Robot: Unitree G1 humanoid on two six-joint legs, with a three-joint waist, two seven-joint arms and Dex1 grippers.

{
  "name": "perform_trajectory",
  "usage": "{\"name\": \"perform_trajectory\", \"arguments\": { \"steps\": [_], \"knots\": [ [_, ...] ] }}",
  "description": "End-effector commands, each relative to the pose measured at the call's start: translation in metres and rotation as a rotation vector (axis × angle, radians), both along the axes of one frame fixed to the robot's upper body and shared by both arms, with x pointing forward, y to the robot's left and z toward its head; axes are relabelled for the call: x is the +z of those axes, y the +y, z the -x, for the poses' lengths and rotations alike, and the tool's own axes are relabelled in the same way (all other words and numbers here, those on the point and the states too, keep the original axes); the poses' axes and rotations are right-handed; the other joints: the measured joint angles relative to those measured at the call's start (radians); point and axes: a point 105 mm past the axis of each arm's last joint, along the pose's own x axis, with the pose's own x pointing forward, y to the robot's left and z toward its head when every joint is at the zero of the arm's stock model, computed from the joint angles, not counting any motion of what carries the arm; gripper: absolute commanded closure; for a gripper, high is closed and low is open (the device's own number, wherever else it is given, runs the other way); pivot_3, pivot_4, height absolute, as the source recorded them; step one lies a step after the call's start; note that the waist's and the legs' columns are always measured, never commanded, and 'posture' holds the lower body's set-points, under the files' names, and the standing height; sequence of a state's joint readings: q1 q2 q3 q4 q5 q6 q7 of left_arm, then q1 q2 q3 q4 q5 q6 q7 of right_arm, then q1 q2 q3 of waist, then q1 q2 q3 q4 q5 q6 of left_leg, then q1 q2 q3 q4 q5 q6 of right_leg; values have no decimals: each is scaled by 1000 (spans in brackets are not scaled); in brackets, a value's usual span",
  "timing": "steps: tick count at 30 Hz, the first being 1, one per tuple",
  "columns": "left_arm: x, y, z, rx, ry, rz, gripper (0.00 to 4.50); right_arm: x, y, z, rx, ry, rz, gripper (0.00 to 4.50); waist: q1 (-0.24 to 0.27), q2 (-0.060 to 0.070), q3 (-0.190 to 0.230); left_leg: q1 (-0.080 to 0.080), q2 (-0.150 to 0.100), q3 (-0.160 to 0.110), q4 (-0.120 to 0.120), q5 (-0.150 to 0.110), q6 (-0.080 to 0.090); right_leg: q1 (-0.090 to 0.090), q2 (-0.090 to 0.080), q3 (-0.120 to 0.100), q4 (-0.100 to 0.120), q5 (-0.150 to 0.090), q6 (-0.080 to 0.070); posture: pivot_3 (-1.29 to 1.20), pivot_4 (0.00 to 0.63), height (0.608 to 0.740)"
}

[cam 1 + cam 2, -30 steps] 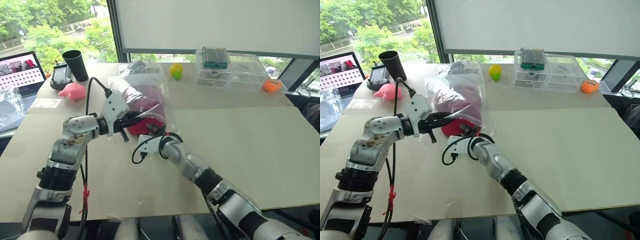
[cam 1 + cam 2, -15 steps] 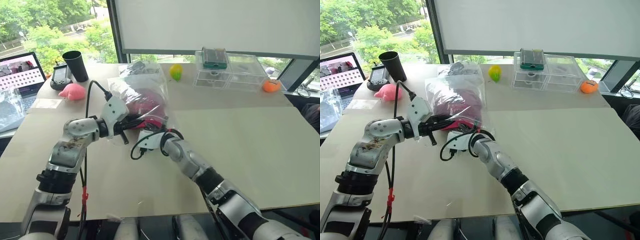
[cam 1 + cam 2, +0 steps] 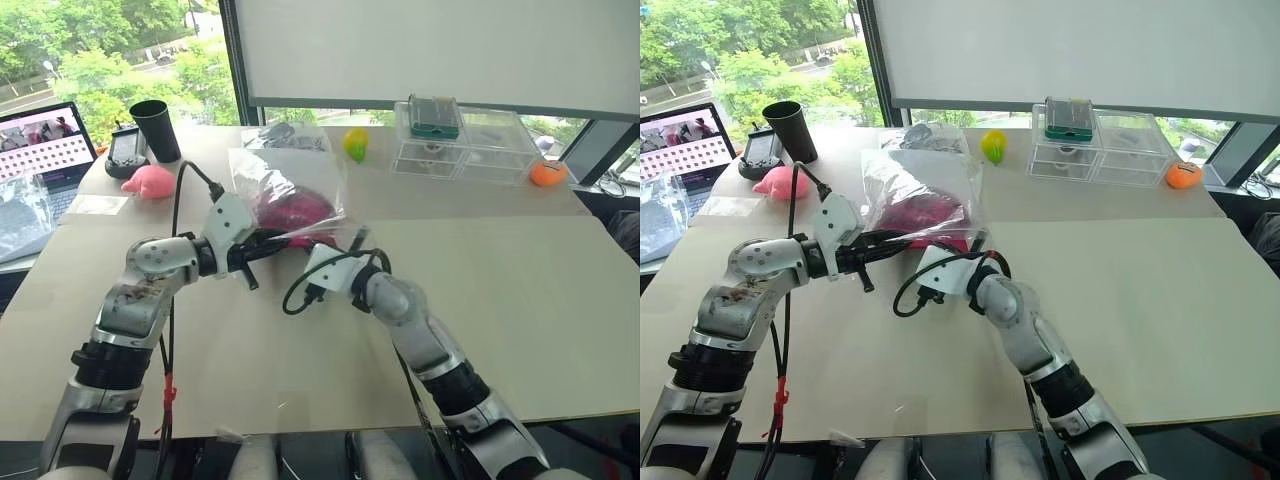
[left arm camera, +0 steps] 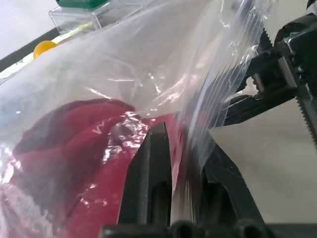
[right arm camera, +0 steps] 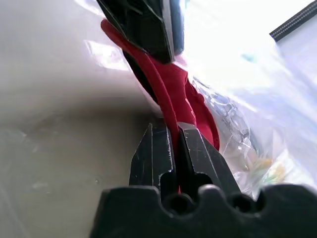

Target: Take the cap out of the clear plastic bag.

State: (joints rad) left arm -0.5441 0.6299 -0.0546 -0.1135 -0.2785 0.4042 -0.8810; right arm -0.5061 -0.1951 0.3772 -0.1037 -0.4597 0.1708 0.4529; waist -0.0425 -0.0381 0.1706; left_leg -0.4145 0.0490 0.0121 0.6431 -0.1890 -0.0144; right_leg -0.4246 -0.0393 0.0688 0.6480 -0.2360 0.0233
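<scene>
The dark red fabric cap (image 3: 290, 212) is partly inside the big clear crinkly plastic bag (image 3: 285, 180), lifted above the pale worktop (image 3: 500, 290). Its brim is pinched by the clenched right pincer (image 5: 177, 141). The bag's edge seems nipped by the clenched left pincer (image 3: 285, 243). If thin plastic slips free, the bag could be dragged along with the cap.

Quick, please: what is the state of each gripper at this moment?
Left gripper: shut on the clear plastic bag.
Right gripper: shut on the cap.
</scene>
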Motion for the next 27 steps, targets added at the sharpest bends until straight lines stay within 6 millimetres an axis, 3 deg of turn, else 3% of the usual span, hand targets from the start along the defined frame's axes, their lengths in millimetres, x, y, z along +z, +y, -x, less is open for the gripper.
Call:
{"name": "perform_trajectory", "arguments": {
  "steps": [1,9,13,23,27],
  "knots": [
    [8,4,-1,13,-30,2,3951,31,-3,19,64,-47,-76,4472,0,0,0,0,0,0,0,0,0,0,0,0,0,0,0,0,150,740],
    [7,1,-3,3,-28,2,3951,36,10,34,133,-101,12,4472,-2,0,0,0,0,0,0,0,0,0,0,0,0,-1,1,0,150,740],
    [6,3,-4,9,-26,-1,3951,47,18,39,158,-127,-6,4472,-3,0,0,0,0,0,0,0,0,0,0,0,0,-1,1,0,150,740],
    [4,2,-3,18,-21,6,3951,28,26,20,85,-235,394,4472,-1,0,0,0,0,0,0,0,0,-1,0,0,0,-1,1,0,150,740],
    [3,4,-2,24,-18,5,3951,10,13,12,48,-280,499,4472,-1,0,0,0,0,0,0,0,0,-1,0,0,0,-1,1,0,150,740]
  ]
}}
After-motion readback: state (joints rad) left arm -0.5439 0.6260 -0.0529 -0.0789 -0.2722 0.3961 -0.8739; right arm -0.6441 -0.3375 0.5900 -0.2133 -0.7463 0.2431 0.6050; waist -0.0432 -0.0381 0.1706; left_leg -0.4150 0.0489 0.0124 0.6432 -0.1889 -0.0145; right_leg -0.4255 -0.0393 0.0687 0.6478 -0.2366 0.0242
